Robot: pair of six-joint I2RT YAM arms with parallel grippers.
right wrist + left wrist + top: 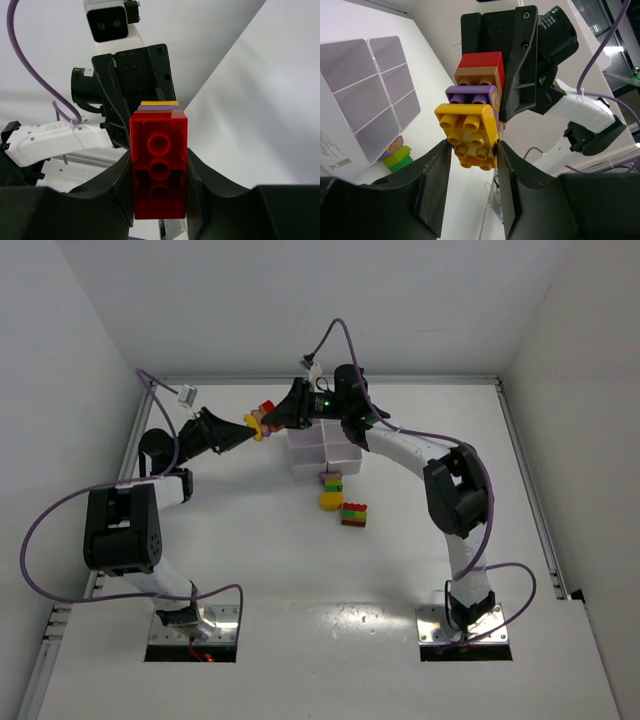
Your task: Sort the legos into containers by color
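Hanging in the air btwn both grippers is the lego clump (475,107). It has red at one end, then tan-orange, purple and yellow, w/ orange at the other end. The L gripper (472,157) is closing on the yellow/orange end, one finger on each side. The R gripper (159,170) is squeezed tight on the red end. The 2 grippers face each other, almost nose to nose. From the top the clump is up off the table, just beside the far-left corner of the white tray (305,466). On the table near the tray's near side sits a small stack (331,480) w/ purple and lime. A yellow round piece (331,500) is just by it, and a green, red and orange stack (354,513) is next to that.
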